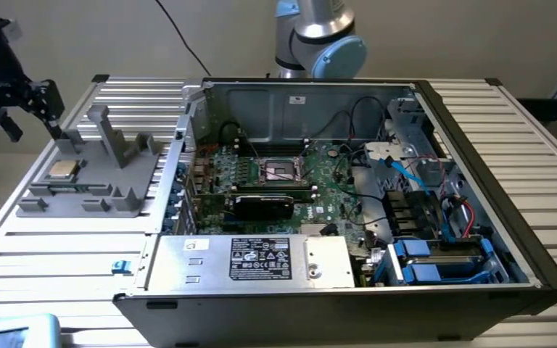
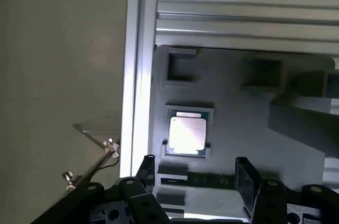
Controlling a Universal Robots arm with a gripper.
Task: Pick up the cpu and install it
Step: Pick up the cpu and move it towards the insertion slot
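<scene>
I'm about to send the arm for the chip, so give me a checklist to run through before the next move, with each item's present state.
1. The gripper is open and empty: ok.
2. The small square silver-topped cpu lies flat in the grey plastic fixture: ok.
3. Nothing lies on the cpu: ok.
4. The gripper is down at the cpu: not ok, it hangs apart from it.
5. The black computer case is open on top: ok.
6. The dark square motherboard socket has its frame lifted: cannot tell.
</scene>
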